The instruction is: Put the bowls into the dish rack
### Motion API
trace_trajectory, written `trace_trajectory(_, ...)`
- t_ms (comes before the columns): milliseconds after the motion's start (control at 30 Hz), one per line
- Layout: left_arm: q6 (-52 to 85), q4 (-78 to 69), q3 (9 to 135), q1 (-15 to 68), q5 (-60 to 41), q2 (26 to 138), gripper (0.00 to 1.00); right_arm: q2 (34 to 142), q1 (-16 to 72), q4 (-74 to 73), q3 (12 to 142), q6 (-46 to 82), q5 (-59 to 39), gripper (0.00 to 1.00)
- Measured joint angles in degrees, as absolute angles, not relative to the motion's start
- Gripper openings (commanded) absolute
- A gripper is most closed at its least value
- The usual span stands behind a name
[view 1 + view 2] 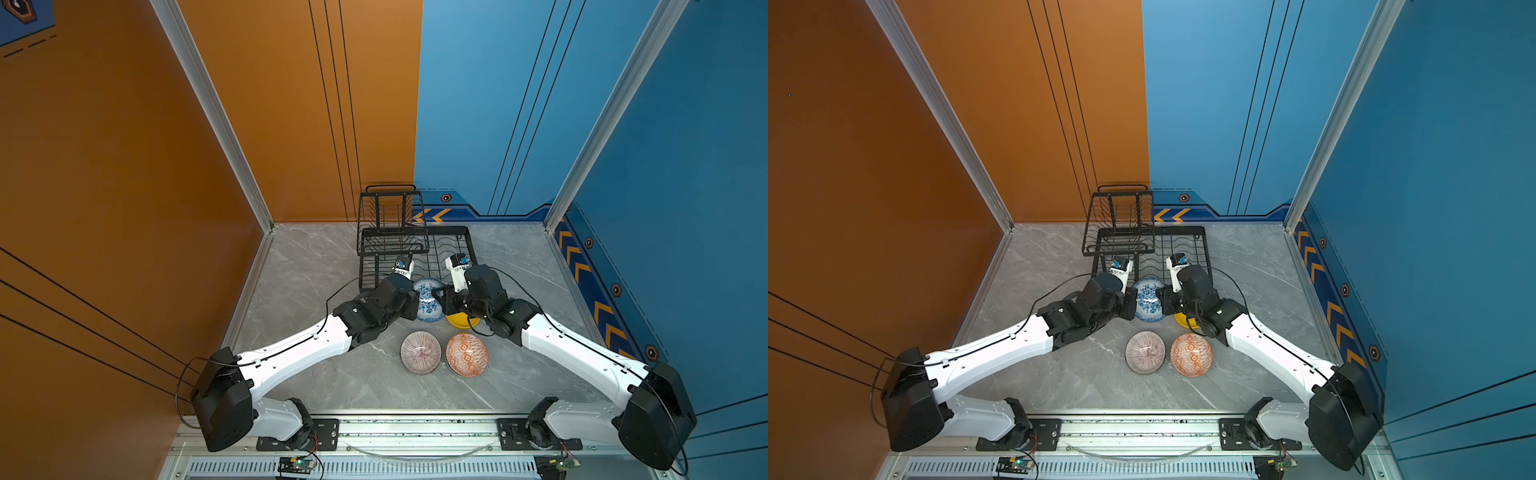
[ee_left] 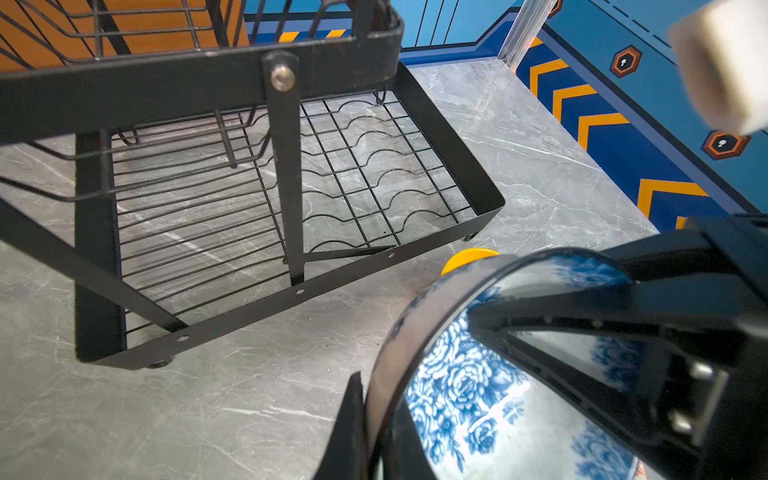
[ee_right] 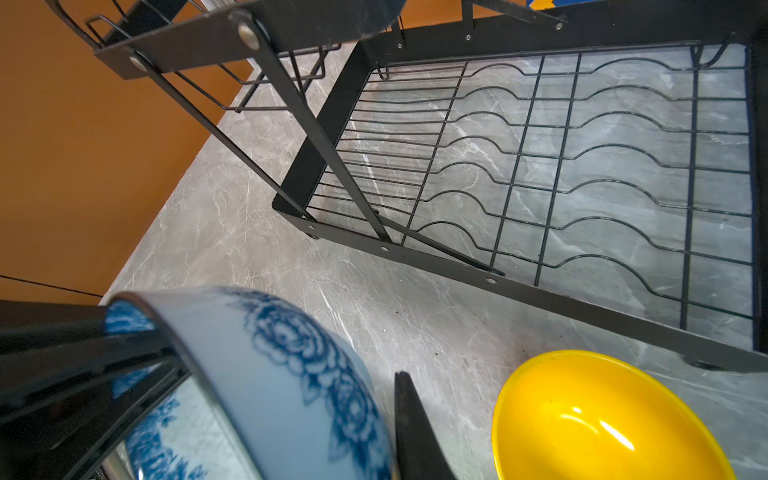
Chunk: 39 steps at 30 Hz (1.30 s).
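Observation:
The blue-white floral bowl [image 1: 428, 301] [image 1: 1148, 299] hangs tilted just in front of the dish rack [image 1: 467, 239] [image 1: 1205, 245], between both arms. My left gripper [image 1: 415, 306] [image 1: 1128, 303] [image 2: 374, 399] is shut on its rim, one finger inside and one outside. From the other side my right gripper [image 1: 440, 297] [image 1: 1165, 300] [image 3: 374, 436] is shut across the opposite rim; its outer finger [image 3: 409, 415] lies against the bowl's wall [image 3: 270, 365]. In the left wrist view the bowl's flowered inside [image 2: 457, 386] shows. The rack's lower tier [image 2: 453, 166] [image 3: 540, 291] holds nothing.
A yellow bowl [image 1: 461, 322] [image 1: 1183, 320] [image 2: 465, 257] [image 3: 602, 415] sits upright under the right wrist, near the rack's front corner. A pinkish striped bowl [image 1: 420, 352] [image 1: 1145, 352] and an orange-white geometric bowl [image 1: 466, 354] [image 1: 1191, 354] stand side by side nearer the front. The raised basket [image 1: 390, 220] is at the rack's left.

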<state>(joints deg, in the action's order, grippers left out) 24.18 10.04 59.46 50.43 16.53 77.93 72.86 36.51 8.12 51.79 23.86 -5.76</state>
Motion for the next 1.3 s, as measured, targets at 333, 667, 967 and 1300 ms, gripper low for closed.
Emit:
trace_trajectory(333,23.46,8.32,59.35,50.70,15.27,77.87,0.34,70.91,36.80,9.45,51.66,22.92,-3.77,0.00)
trace_trajectory(667,20.56,8.23,58.08,49.41,12.21,74.43,0.98,71.68,36.42,14.48,53.28,18.35,-2.50,0.00)
trace_trajectory(967,18.59,11.07,55.11,43.86,5.98,69.21,0.98,74.70,34.94,16.99,58.37,7.20,2.90,0.00)
trace_trajectory(1300,18.22,12.45,51.29,40.64,1.93,66.83,0.98,71.61,34.22,8.56,54.43,-18.17,11.77,0.00)
